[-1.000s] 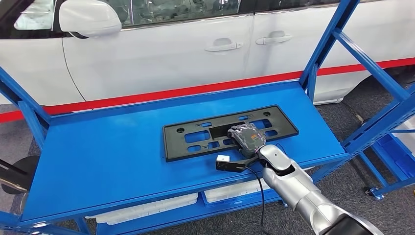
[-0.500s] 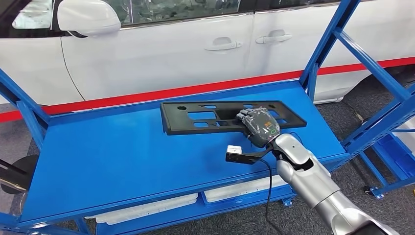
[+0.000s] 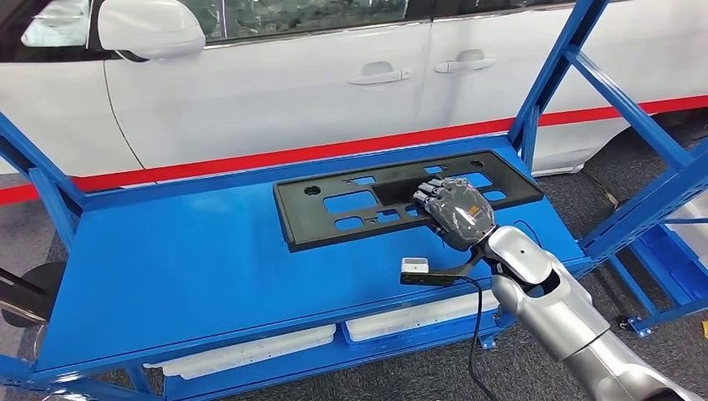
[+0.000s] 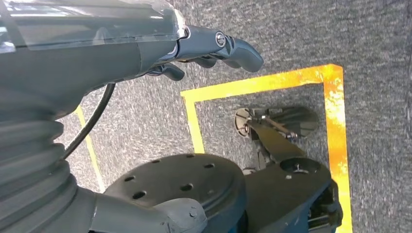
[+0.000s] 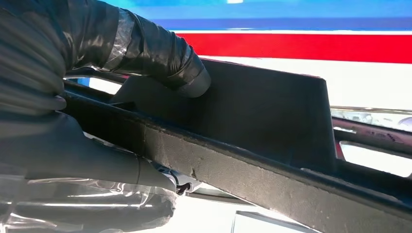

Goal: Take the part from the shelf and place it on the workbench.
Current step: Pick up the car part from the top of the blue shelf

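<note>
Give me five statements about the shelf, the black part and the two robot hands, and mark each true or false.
1. The right robot hand grips the black plastic part. True.
2. The part lies flat on the blue shelf. False: it is tilted, its right end raised off the shelf.
3. A white car stands behind the shelf. True.
4. The left robot hand holds a second part. False: it holds nothing and hangs above the grey floor.
5. The part is solid with no holes. False: it has several cutouts showing the blue shelf through them.
</note>
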Controlling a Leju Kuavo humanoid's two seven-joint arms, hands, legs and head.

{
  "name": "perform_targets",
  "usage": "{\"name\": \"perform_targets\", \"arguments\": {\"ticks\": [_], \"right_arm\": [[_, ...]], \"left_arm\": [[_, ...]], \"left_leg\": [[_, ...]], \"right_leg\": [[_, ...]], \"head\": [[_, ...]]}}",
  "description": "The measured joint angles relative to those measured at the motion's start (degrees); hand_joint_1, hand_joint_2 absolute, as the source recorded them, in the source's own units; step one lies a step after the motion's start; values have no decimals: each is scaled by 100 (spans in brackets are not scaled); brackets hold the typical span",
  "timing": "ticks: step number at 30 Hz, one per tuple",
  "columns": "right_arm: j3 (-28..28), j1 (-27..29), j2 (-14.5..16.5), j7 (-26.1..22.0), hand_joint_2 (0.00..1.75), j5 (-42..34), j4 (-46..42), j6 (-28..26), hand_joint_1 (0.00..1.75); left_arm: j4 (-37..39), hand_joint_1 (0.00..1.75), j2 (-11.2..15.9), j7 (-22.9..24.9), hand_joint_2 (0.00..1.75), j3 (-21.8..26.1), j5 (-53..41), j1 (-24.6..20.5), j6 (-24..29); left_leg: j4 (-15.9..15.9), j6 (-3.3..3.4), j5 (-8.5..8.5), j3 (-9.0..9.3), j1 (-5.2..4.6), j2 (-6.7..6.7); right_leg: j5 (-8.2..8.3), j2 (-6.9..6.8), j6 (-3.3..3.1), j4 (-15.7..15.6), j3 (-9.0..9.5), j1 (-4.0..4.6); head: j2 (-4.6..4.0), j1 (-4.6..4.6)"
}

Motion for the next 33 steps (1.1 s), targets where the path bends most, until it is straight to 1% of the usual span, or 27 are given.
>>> {"name": "perform_targets", "arguments": {"ticks": [1, 2, 3, 6, 7, 8, 9, 11, 12, 13, 14, 15, 17, 18, 19, 21, 22, 23, 24, 26, 27, 28, 29, 30, 31, 32, 33], "right_arm": [[2, 4, -10, 1, 175, 16, -12, -3, 175], [4, 12, -21, 0, 175, 26, -29, -7, 175], [7, 26, -28, 0, 175, 32, -44, -10, 175], [20, 78, -42, 0, 175, 53, -96, -18, 175], [22, 90, -47, -1, 175, 59, -120, -20, 175], [21, 99, -57, -2, 175, 64, -153, -27, 175], [21, 108, -69, -3, 175, 68, -184, -33, 175], [21, 136, -95, 1, 175, 62, -237, -43, 175], [21, 153, -104, 6, 175, 56, -256, -43, 175], [22, 169, -116, 12, 175, 48, -276, -42, 175], [22, 180, -128, 16, 175, 41, -299, -42, 175], [21, 187, -141, 19, 175, 36, -322, -41, 175], [20, 204, -168, 24, 175, 31, -382, -43, 175], [19, 218, -180, 27, 175, 29, -410, -43, 175], [19, 233, -188, 30, 175, 32, -434, -44, 175], [23, 263, -196, 30, 175, 53, -470, -49, 175], [27, 276, -194, 24, 175, 74, -485, -56, 175], [32, 287, -193, 16, 175, 105, -497, -62, 175], [37, 293, -192, 10, 175, 142, -507, -71, 175], [62, 298, -180, 6, 175, 226, -516, -82, 175], [86, 299, -166, 8, 175, 271, -519, -85, 175], [121, 300, -142, 8, 175, 315, -520, -83, 175], [161, 300, -112, 9, 175, 357, -521, -80, 175], [203, 296, -76, 10, 175, 397, -521, -78, 175], [249, 286, -35, 11, 175, 433, -522, -74, 175], [301, 263, 13, 17, 175, 469, -525, -69, 175], [362, 230, 71, 29, 175, 502, -529, -62, 175]], "left_arm": [[-1, 0, 8, 0, 175, 2, -1, -3, 0], [-2, 0, 14, 1, 175, 4, -1, -7, 0], [-3, 0, 21, 1, 175, 7, -1, -12, 1], [-4, 0, 29, 7, 175, 12, 0, -20, 1], [-4, 0, 30, 10, 175, 14, -1, -20, 1], [-4, 0, 30, 13, 175, 16, -1, -21, 2], [-4, 0, 30, 15, 175, 17, -2, -25, 4], [-4, 0, 30, 27, 175, 20, -6, -40, 9], [-4, 0, 30, 36, 175, 20, -10, -49, 12], [-4, 0, 30, 44, 175, 20, -19, -55, 16], [-4, 0, 30, 49, 175, 20, -27, -58, 21], [-4, 0, 30, 51, 175, 20, -35, -59, 26], [-4, 0, 38, 48, 175, 20, -47, -58, 36], [-4, 0, 43, 40, 175, 20, -49, -58, 39], [-4, 0, 48, 31, 175, 20, -50, -58, 42], [-3, 0, 50, 14, 175, 22, -44, -51, 43], [-3, 0, 51, 9, 175, 25, -39, -48, 43], [-3, 0, 54, 8, 175, 32, -31, -45, 44], [-3, 0, 59, 7, 175, 42, -20, -45, 44], [-4, 0, 69, 7, 175, 66, 3, -51, 42], [-4, 0, 72, 7, 175, 81, 11, -53, 36], [-4, 0, 73, 7, 175, 97, 18, -51, 26], [-4, 0, 74, 8, 175, 111, 25, -47, 14], [-4, 0, 75, 7, 175, 125, 35, -45, 2], [-4, 0, 77, 7, 175, 135, 48, -43, -9], [-4, 0, 79, 5, 175, 145, 59, -44, -18], [-5, 0, 84, 3, 175, 154, 72, -45, -28]], "left_leg": [[55, -49, -25, -39, 15, -4], [108, -103, -45, -76, 16, -10], [154, -153, -56, -107, 4, -19], [211, -269, -41, -171, -8, -36], [253, -293, -91, -202, 2, -32], [384, -305, -222, -259, 11, -28], [629, -306, -427, -353, 16, -23], [1364, -285, -899, -615, 4, -19], [1673, -269, -1043, -704, -7, -19], [1818, -242, -1079, -712, -20, -19], [1753, -201, -1009, -614, -39, -19], [1487, -145, -863, -416, -63, -20], [696, -16, -616, 97, -129, -13], [405, 14, -548, 259, -157, -5], [230, 26, -525, 337, -183, 2], [137, 25, -427, 296, -202, 9], [92, 45, -354, 267, -196, 15], [53, 79, -263, 225, -182, 23], [16, 109, -168, 164, -164, 34], [7, 148, -18, -1, -162, 46], [12, 145, 51, -99, -163, 48], [22, 135, 117, -196, -163, 48], [38, 121, 179, -294, -161, 48], [60, 103, 233, -385, -156, 48], [89, 83, 278, -463, -152, 47], [122, 58, 316, -533, -158, 44], [150, 26, 353, -581, -164, 42]], "right_leg": [[106, 0, 47, -354, 196, -22], [176, 10, 44, -601, 326, -24], [172, 18, 14, -728, 381, -19], [165, 33, -179, -693, 289, 15], [184, 27, -237, -686, 257, 19], [212, 19, -295, -691, 228, 24], [244, 10, -353, -699, 194, 35], [313, -4, -434, -698, 104, 92], [352, -10, -460, -695, 51, 126], [393, -14, -477, -691, -5, 162], [436, -13, -487, -685, -59, 195], [480, -9, -491, -680, -109, 225], [568, 0, -477, -672, -188, 264], [614, -3, -454, -677, -208, 268], [662, -10, -420, -686, -220, 260], [770, -26, -338, -737, -226, 237], [760, -22, -303, -743, -244, 226], [649, -15, -272, -695, -276, 217], [424, -7, -240, -541, -330, 210], [-174, 0, -178, 68, -471, 177], [-360, -1, -147, 420, -523, 164], [-399, -1, -122, 673, -522, 151], [-310, -2, -104, 761, -440, 140], [-154, -2, -95, 646, -258, 130], [-20, -2, -97, 347, 16, 122], [8, 0, -113, -70, 343, 126], [-34, 3, -148, -458, 617, 137]], "head": [[0, 1], [0, -2], [0, -3], [0, -7], [0, -8], [0, -8], [0, -9], [0, -8], [0, -8], [0, -8], [0, -8], [0, -8], [0, -8], [0, -8], [0, -8], [0, -7], [0, -7], [0, -6], [0, -5], [0, -5], [0, -5], [0, -5], [0, -5], [0, -5], [0, -5], [0, -5], [0, -6]]}}
